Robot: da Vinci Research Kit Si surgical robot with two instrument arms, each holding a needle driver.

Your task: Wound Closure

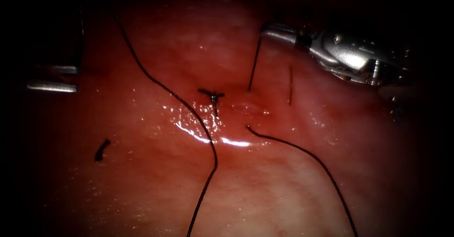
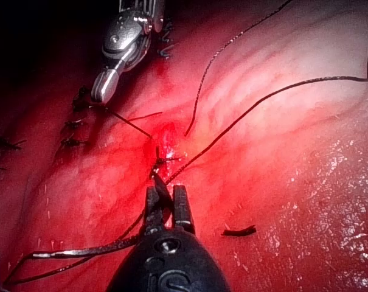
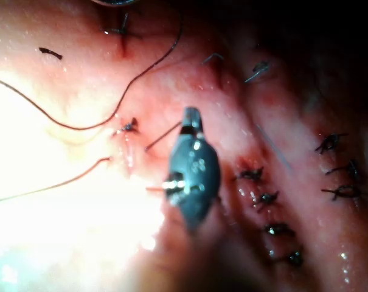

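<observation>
Black thread (image 1: 254, 66) rises taut from the tissue (image 1: 283, 189) just right of the knot (image 1: 213, 95), clamped in the right tool (image 1: 272, 31); any pull should stay gentle. The left tool (image 2: 168, 204), jaws apart, holds nothing. I cannot make out a needle. Tissue is wet, slick; room is tight.
</observation>
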